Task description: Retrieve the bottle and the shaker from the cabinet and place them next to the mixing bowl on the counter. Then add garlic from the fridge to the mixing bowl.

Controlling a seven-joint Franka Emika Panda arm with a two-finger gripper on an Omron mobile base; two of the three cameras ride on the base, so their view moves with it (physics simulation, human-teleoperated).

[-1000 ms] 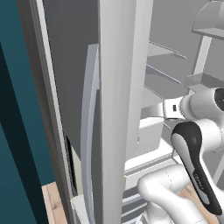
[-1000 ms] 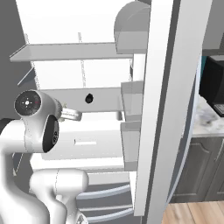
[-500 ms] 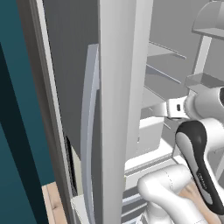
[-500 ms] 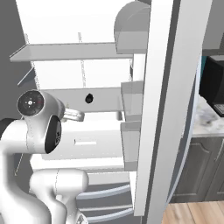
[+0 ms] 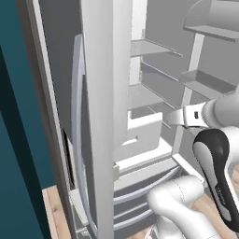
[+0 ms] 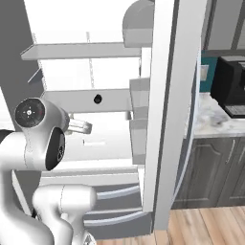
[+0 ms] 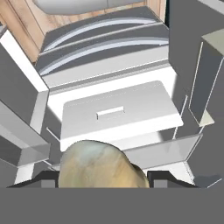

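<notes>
In front of the fridge [image 6: 91, 62], the arm backs away, tool [image 7: 103, 183] gripping garlic [image 7: 100, 166].

You can count one garlic bulb [image 7: 101, 165], seen in the hand view between two dark finger tips [image 7: 47, 177]. One fridge [image 6: 86, 134] stands open, with two doors swung out: one [image 5: 100, 116] in the left base view, one [image 6: 170, 110] in the right. Inside you have two shelves [image 6: 81, 50] across the back and one white drawer [image 7: 118, 113] with one handle. Two freezer drawer fronts [image 7: 105, 48] sit below. One dark appliance [image 6: 232, 86] rests on one counter [image 6: 213, 119].
</notes>
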